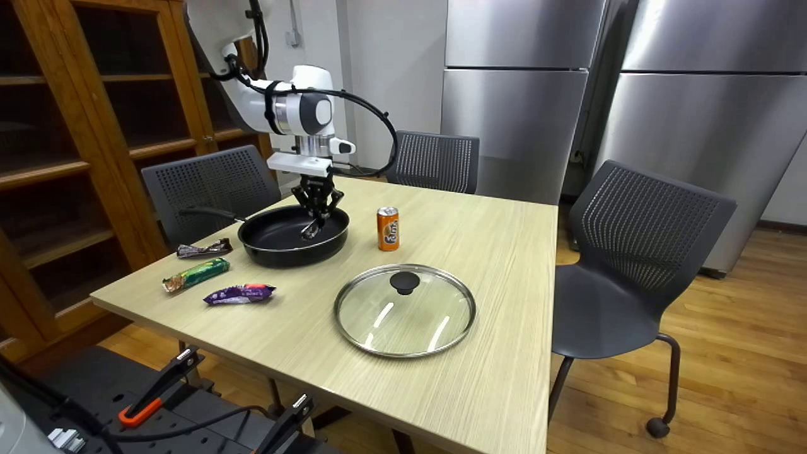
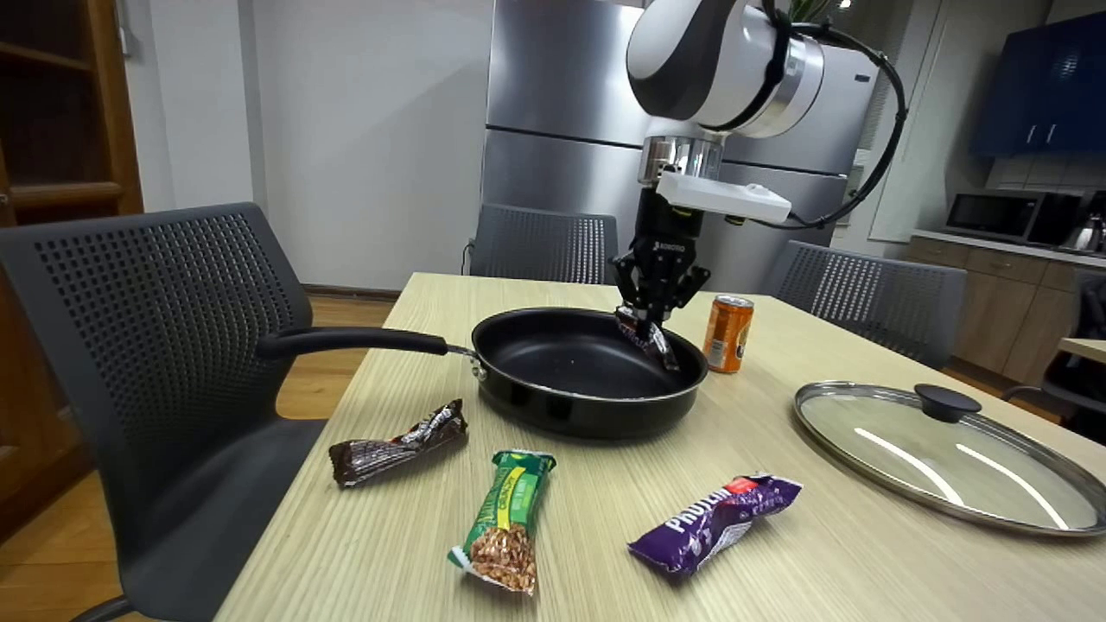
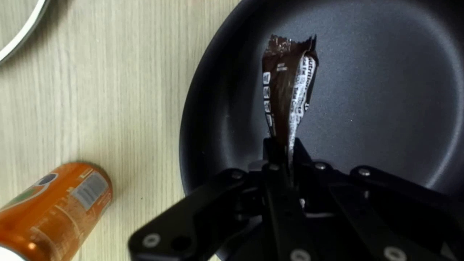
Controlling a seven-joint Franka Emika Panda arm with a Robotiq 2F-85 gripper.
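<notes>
My gripper (image 1: 317, 221) is shut on a dark brown wrapped bar (image 3: 284, 87), low over the black frying pan (image 1: 296, 256). In the wrist view the bar sticks out past the fingertips (image 3: 282, 150), over the dark pan floor (image 3: 373, 94). In an exterior view the bar (image 2: 658, 347) hangs tilted inside the pan's rim (image 2: 587, 415); I cannot tell whether it touches the pan. An orange Fanta can (image 1: 388, 229) stands upright beside the pan and shows in the wrist view (image 3: 61, 214). The bar's gripped part is hidden between the fingers.
A glass lid (image 1: 403, 315) with a black knob lies on the table. Another brown wrapped bar (image 2: 397, 447), a green bar (image 2: 508, 523) and a purple bar (image 2: 715, 523) lie near the pan. The pan's handle (image 2: 354, 341) points over the table edge. Chairs (image 1: 605, 302) surround the table.
</notes>
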